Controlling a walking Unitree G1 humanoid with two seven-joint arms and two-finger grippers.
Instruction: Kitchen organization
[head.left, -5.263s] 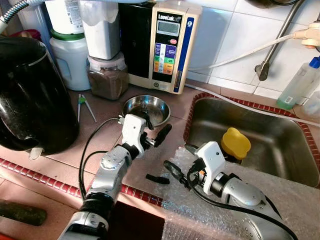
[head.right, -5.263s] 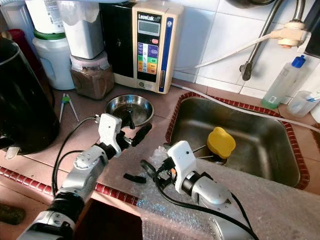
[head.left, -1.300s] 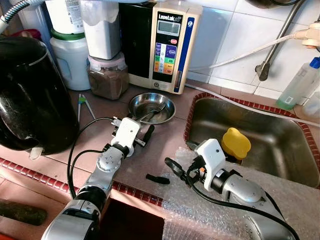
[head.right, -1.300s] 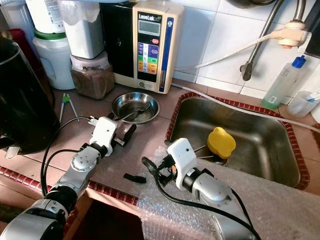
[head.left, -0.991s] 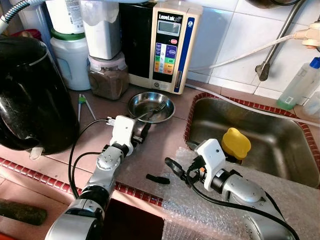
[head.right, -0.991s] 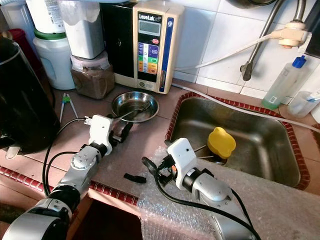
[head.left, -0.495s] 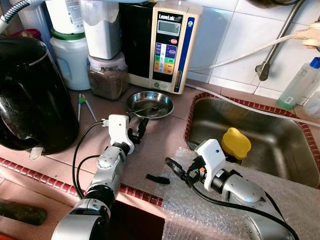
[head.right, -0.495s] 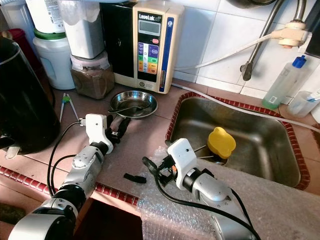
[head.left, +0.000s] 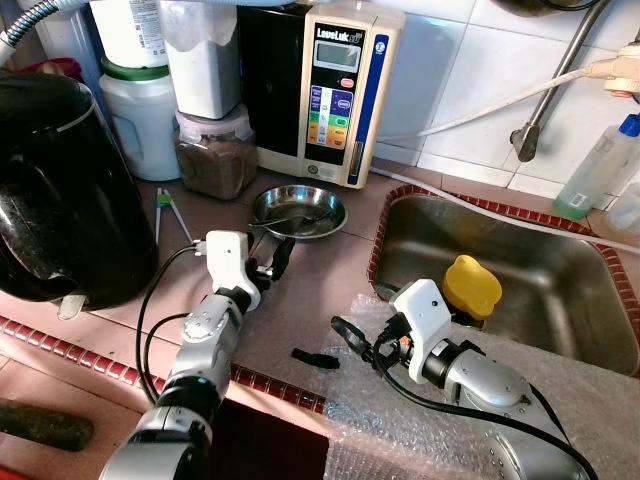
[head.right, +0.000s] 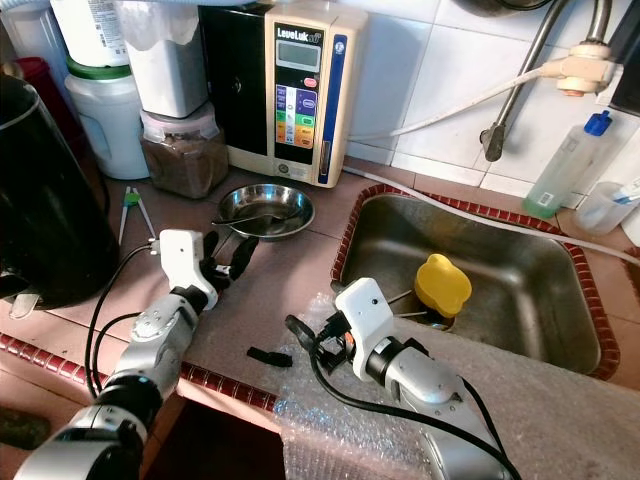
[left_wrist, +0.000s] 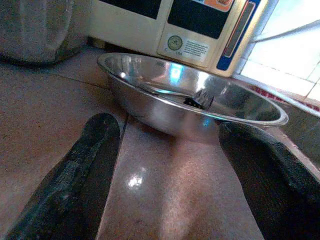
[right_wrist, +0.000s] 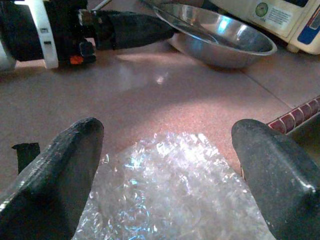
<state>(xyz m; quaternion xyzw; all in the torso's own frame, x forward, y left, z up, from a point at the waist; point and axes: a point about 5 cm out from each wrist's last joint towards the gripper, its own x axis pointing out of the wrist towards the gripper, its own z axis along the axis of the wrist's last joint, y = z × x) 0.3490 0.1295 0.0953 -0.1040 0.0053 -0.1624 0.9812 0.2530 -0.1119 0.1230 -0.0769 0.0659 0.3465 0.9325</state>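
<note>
Bowl (head.left: 298, 212), steel and shallow, sits on the pink counter (head.left: 300, 300) just ahead of my left gripper (head.left: 272, 262), a fork (left_wrist: 172, 95) lying inside it. Over the last seconds my left arm has drawn back and dropped low to the counter, and the bowl has slid a little toward the water machine (head.left: 335, 95) beyond my fingertips. My fingers (left_wrist: 80, 175) are spread apart, gripping nothing, the bowl's near wall just in front of them. I judge the bowl is not yet settled and the hand is still busy with that step. My right gripper (head.left: 352, 338) hovers wide open over bubble wrap (right_wrist: 175, 200), with the sink (head.left: 520, 280) and its yellow lid (head.left: 472, 285) off to its right. A small black scrap (head.left: 315, 357) lies beside that hand; what it is I cannot make out. The fork's handle reaches over the bowl's rim.
</note>
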